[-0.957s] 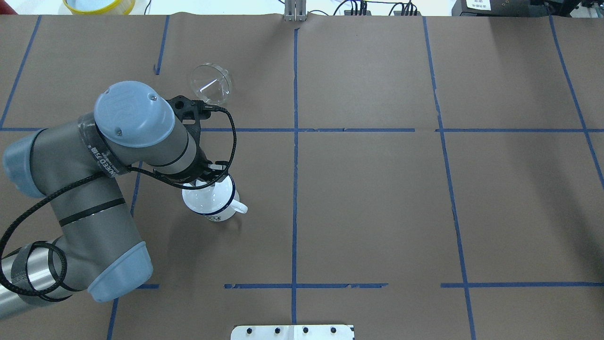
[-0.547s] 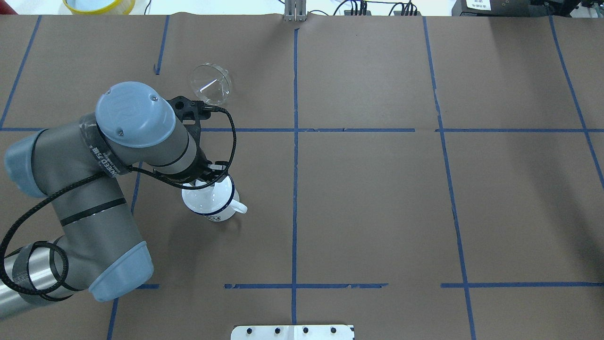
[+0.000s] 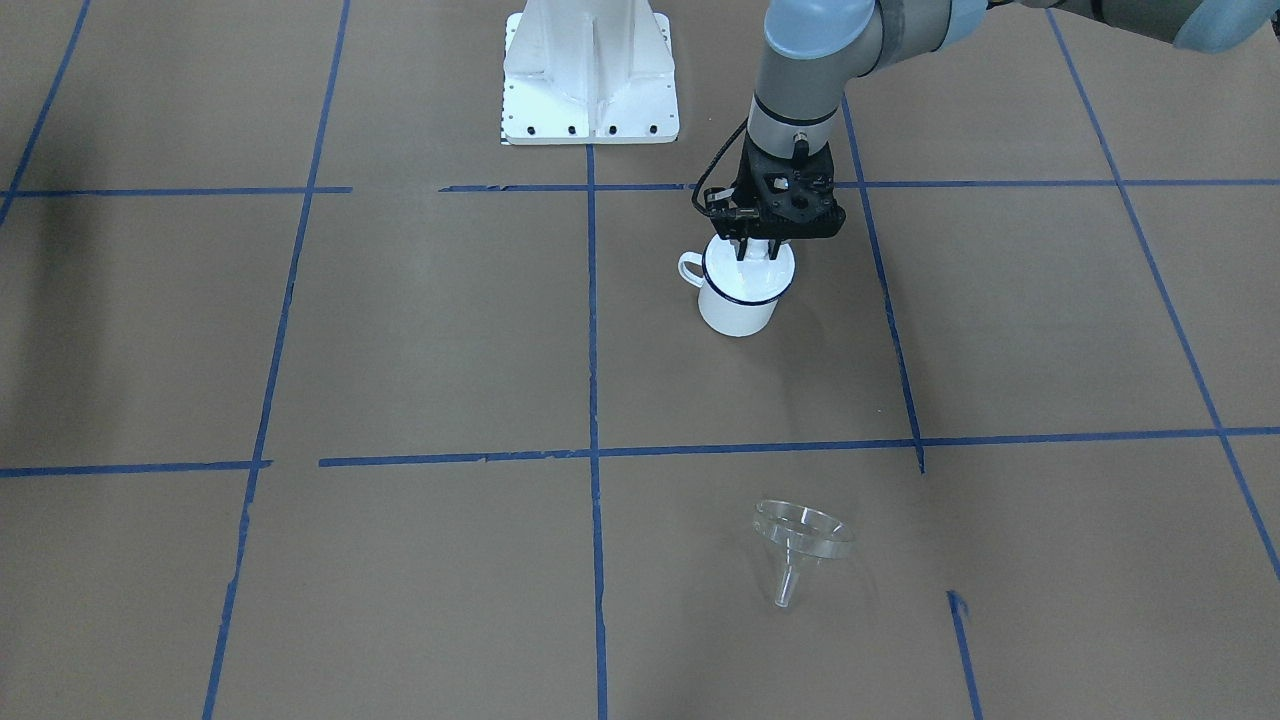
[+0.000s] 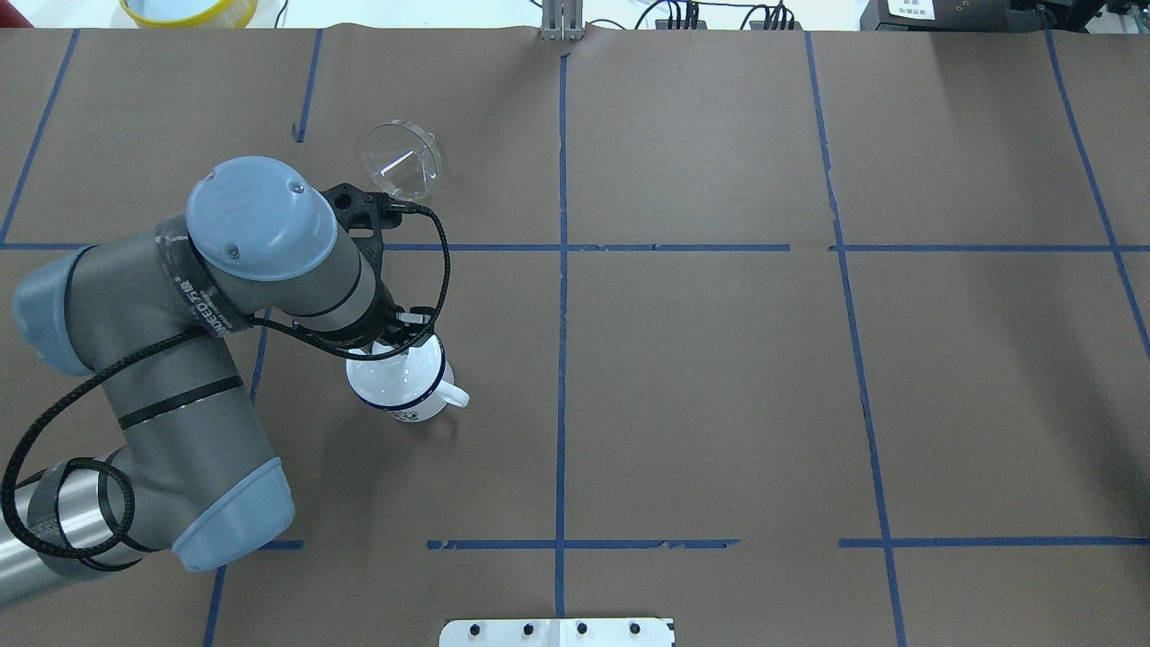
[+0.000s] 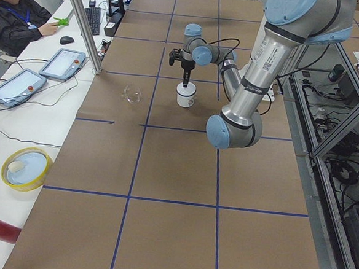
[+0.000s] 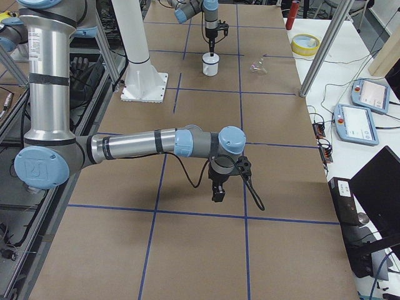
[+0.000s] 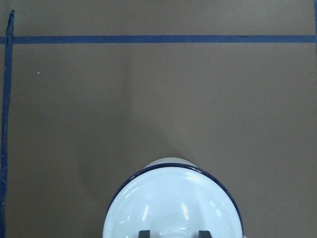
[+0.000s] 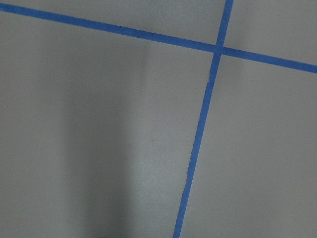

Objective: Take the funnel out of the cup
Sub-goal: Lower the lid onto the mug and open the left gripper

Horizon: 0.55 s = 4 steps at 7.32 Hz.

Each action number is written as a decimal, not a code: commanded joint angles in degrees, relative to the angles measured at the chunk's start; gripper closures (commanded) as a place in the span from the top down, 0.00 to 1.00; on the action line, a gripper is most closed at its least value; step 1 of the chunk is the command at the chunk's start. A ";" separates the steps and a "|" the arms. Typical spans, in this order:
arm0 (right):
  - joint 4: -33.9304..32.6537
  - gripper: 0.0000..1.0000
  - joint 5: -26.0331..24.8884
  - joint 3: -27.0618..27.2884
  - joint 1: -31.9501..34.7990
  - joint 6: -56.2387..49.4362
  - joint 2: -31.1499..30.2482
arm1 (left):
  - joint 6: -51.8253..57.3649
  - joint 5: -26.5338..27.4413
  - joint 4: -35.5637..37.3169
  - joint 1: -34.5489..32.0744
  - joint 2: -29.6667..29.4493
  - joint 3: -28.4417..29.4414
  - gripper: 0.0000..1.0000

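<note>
The clear funnel (image 3: 800, 540) lies on its side on the brown table cover, well apart from the cup; it also shows in the overhead view (image 4: 402, 160). The white cup (image 3: 738, 300) with a dark blue rim stands upright, and a white lid covers its inside. My left gripper (image 3: 757, 252) is at the knob in the middle of the cup's lid. Its fingertips (image 7: 143, 233) stand apart and hold the knob. My right gripper (image 6: 217, 195) hovers over bare table far from both; I cannot tell whether it is open or shut.
The white robot base (image 3: 590, 70) stands at the table's robot-side edge. A yellow-rimmed bowl (image 4: 189, 9) sits beyond the far edge. Blue tape lines cross the cover. Tablets (image 5: 61, 63) and a seated operator are on the side bench.
The left arm's elbow and shoulder have shifted slightly to the right. The gripper stays at the lid's knob. The funnel has not moved.
</note>
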 commanded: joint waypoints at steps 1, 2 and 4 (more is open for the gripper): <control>0.00 1.00 0.00 0.01 0.00 0.00 -0.03 | 0.03 0.00 0.09 0.00 0.09 0.01 0.87; 0.00 1.00 0.00 -0.08 0.00 0.00 -0.03 | 0.03 0.09 0.09 0.00 0.18 0.10 0.99; 0.00 1.00 0.00 0.01 0.00 0.00 -0.03 | 4.12 0.00 0.09 -1.13 0.61 -1.56 0.99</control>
